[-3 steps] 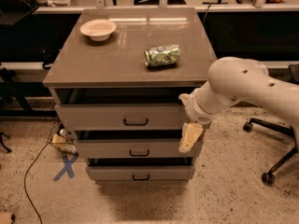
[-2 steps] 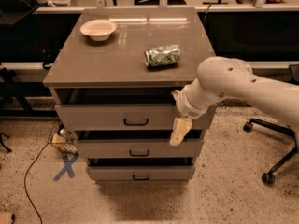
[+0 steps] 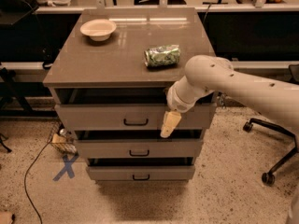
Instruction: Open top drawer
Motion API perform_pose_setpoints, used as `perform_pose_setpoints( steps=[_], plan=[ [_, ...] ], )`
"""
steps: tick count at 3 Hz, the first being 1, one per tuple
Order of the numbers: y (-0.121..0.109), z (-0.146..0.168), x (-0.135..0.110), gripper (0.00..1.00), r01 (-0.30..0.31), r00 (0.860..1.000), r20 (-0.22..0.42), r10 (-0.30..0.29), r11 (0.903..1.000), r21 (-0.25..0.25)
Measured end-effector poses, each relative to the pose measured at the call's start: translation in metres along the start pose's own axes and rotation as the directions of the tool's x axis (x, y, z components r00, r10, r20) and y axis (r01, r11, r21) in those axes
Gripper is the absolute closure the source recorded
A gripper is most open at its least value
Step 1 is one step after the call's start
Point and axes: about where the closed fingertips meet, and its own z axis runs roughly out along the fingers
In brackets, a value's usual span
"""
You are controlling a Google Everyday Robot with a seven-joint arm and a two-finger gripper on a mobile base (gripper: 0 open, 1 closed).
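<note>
While my pincer [image 3: 170, 124] hangs at top drawer [image 3: 93, 116] front, just beside black bar handle [image 3: 136, 122], spread cannot tell: centre there, grip squarely, pull straight.

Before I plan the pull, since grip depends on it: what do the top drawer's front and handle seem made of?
Top drawer front: matte grey-taupe, evenly flat, probably laminate or painted board. Handle: black bar, metal or plastic, cannot tell. The gripper hangs before the front, right of the handle.
</note>
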Motion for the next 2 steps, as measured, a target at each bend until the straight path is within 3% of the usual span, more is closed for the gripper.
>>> perform_pose_setpoints(
  steps=[1, 2],
  plan=[
    [0.007, 0.022, 0.006, 0.19, -0.019, 1.000, 0.011, 0.019, 0.9990, -0.040],
    [0.023, 0.024, 0.017, 0.42, -0.058, 0.998, 0.032, 0.060, 0.9971, -0.049]
  ],
)
